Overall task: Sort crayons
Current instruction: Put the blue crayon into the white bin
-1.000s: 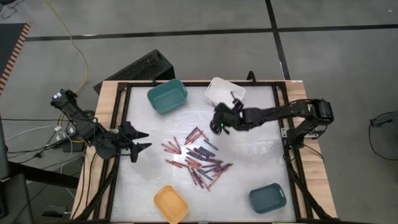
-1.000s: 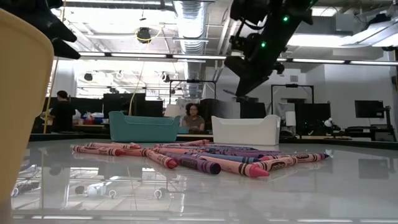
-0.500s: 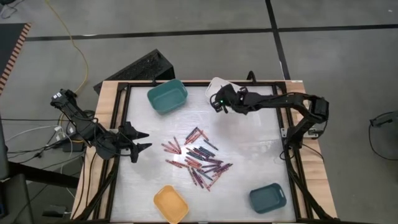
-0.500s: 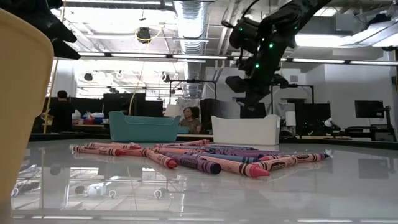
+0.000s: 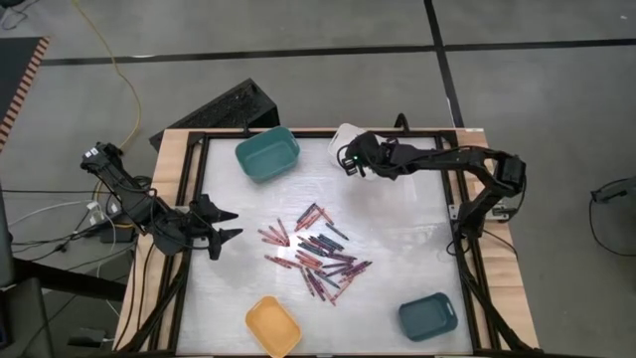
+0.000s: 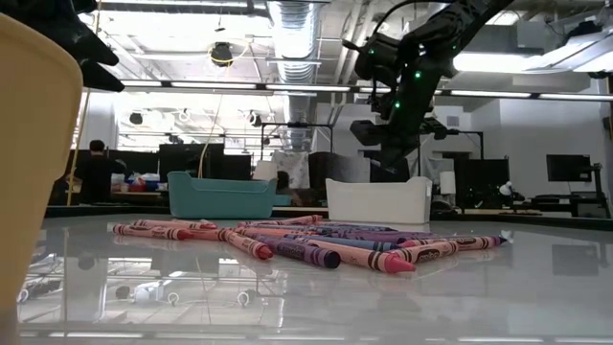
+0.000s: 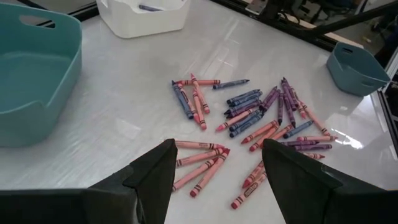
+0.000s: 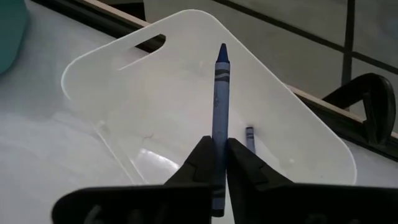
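**While the blue crayon hangs over the white bin, only the release is left**

Because the right gripper (image 8: pixel 217 163) sits directly above the white bin (image 8: pixel 118 99), the crayon it pinches, a blue one (image 8: pixel 219 118), needs only to fall. Its long axis runs straight out from between the fingers, tip pointing away over the bin's floor, where another blue crayon (image 8: pixel 250 138) already lies just beside its line. In the high view that gripper (image 5: pixel 350 159) is at the table's far edge, over the bin's near rim.

The left gripper (image 7: pixel 214 165) waits at the table's left side, fingers spread and empty, pointed toward the loose crayons (image 5: pixel 316 251) scattered mid-table, which lie nearer to it than to the right arm.

The table (image 5: pixel 407 259) is glossy and pale. A teal bin (image 5: pixel 267 153) stands beside the white one, a yellow bin (image 5: pixel 273 325) and a second teal bin (image 5: pixel 428 316) along the near edge. Beyond the table, in the low view, is an open workroom.
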Motion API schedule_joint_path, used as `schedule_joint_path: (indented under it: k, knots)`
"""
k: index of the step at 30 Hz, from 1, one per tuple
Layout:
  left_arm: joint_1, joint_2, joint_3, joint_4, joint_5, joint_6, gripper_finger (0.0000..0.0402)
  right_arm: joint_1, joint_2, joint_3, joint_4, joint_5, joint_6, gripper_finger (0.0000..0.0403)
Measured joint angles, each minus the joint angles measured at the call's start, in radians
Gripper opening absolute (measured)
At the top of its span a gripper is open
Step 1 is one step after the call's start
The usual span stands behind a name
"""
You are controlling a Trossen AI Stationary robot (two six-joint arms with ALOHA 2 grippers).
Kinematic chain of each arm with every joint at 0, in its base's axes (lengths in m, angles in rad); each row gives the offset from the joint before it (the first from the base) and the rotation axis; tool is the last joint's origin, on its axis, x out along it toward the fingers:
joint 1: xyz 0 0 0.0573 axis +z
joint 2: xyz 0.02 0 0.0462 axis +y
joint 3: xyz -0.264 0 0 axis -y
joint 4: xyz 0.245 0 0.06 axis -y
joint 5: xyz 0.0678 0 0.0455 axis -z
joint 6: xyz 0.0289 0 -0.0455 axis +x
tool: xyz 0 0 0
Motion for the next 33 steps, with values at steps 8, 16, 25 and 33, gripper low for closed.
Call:
schedule_joint_path:
  k: [8, 16, 25, 33]
  knots:
    - [0.000, 0.000, 0.000, 0.000, 0.000, 0.000, 0.0228, -0.005, 0.000, 0.000, 0.000, 0.000, 0.000, 0.0051]
    - [0.000, 0.000, 0.000, 0.000, -0.002, 0.001, 0.0228, 0.008, 0.000, 0.000, 0.003, -0.124, -0.042, 0.0051]
    - [0.000, 0.000, 0.000, 0.000, -0.003, 0.000, 0.0228, 0.126, 0.000, 0.000, 0.004, -0.398, -0.103, 0.0052]
    - [0.000, 0.000, 0.000, 0.000, -0.002, 0.000, 0.0228, 0.328, 0.000, 0.000, 0.004, -0.394, -0.127, 0.0052]
